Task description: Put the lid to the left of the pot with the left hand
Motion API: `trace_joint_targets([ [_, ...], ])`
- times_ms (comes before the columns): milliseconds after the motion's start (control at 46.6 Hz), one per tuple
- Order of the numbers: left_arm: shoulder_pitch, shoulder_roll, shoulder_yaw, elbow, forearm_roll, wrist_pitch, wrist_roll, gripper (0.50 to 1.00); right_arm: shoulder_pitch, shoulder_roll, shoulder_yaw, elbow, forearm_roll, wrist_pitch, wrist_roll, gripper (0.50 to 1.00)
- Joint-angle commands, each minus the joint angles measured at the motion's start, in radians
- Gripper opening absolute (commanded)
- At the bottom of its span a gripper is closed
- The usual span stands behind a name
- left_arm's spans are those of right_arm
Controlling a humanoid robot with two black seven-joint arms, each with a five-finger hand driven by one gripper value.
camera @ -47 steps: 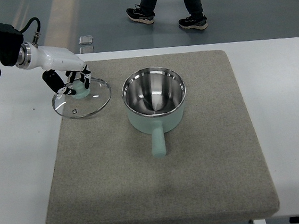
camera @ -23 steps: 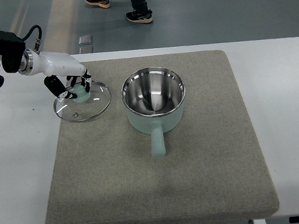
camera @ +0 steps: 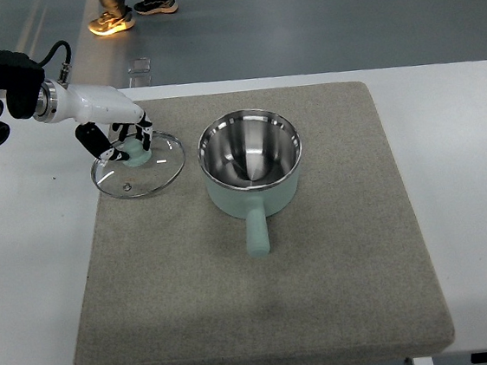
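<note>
L hand [camera: 121,136] grips mint knob of round glass lid [camera: 138,163], steel-rimmed, just left of pot [camera: 251,164].

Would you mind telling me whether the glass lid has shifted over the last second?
Yes, slightly. The glass lid, held at its knob by the left robot hand, has edged right, narrowing the gap to the pot.
</note>
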Motion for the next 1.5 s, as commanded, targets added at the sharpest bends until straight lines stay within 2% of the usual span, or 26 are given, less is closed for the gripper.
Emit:
trace_joint_targets([
  [0,0.0,-0.001,0.0,0.0,0.002,0.001,0.0,0.5,0.0,0.0,0.0,0.0,0.0,0.0,0.0,0.921],
  [172,0.013,-0.014,0.001,0.008,0.0,0.041,0.0,0.5,0.0,0.0,0.0,0.0,0.0,0.0,0.0,0.921],
  [386,0.025,-0.021,-0.002,0.025,-0.007,0.053,-0.001,0.5,0.0,0.0,0.0,0.0,0.0,0.0,0.0,0.921],
  [429,0.025,-0.02,0.0,0.023,-0.007,0.067,-0.001,0.55,0.0,0.0,0.0,0.0,0.0,0.0,0.0,0.921],
  [493,0.026,-0.02,0.0,0.025,-0.007,0.079,-0.001,0.67,0.0,0.0,0.0,0.0,0.0,0.0,0.0,0.921],
  [515,0.026,-0.02,0.001,0.023,-0.006,0.082,-0.001,0.688,0.0,0.0,0.0,0.0,0.0,0.0,0.0,0.921],
  [579,0.026,-0.02,0.001,0.025,-0.006,0.082,-0.001,0.696,0.0,0.0,0.0,0.0,0.0,0.0,0.0,0.921],
  [729,0.026,-0.018,0.001,0.023,-0.007,0.082,-0.003,0.838,0.0,0.0,0.0,0.0,0.0,0.0,0.0,0.921],
  [815,0.026,-0.017,0.0,0.023,-0.007,0.082,-0.003,0.883,0.0,0.0,0.0,0.0,0.0,0.0,0.0,0.921],
  [1265,0.025,-0.02,-0.021,0.026,-0.021,0.085,-0.001,0.887,0.0,0.0,0.0,0.002,0.0,0.0,0.0,0.921],
  [1480,0.028,-0.061,-0.092,0.107,-0.055,0.087,-0.001,0.894,0.0,0.0,-0.002,0.0,0.0,0.0,0.0,0.921],
])
